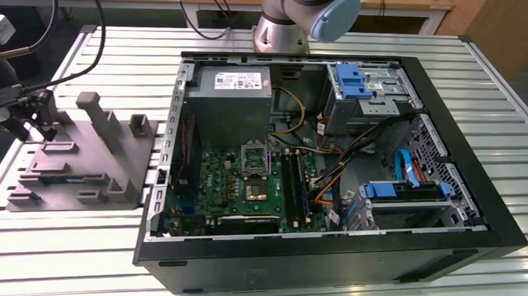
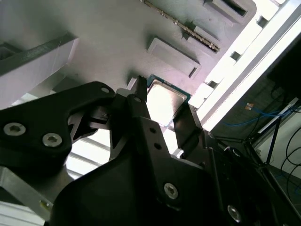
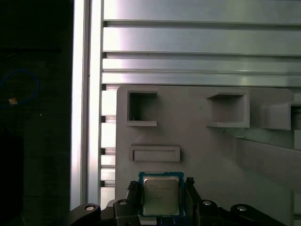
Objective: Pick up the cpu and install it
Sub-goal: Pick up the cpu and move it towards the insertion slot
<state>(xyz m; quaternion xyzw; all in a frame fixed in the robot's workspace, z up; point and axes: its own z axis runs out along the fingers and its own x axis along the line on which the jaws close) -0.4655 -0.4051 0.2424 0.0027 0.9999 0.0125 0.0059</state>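
I see gripper (image 3: 162,185) narrowed on cpu (image 3: 161,197), fingers (image 3: 134,194) against both edges, at grey fixture tray (image 3: 202,146); open computer case (image 1: 334,157) on exterior view's right of tray.

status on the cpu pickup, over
hand low at the cpu, on the grey fixture. cpu lying flat, metal top up. nothing seen blocking it.

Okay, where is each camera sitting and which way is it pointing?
Exterior view: high off the arm, looking down on the computer case, grey tray, arm base and pincer.
First wrist view: on the wrist, straight down at the cpu; pincer flanks it.
Second wrist view: on the wrist, slanting past the pincer to the cpu.
Both wrist views share cpu, pincer, tray.
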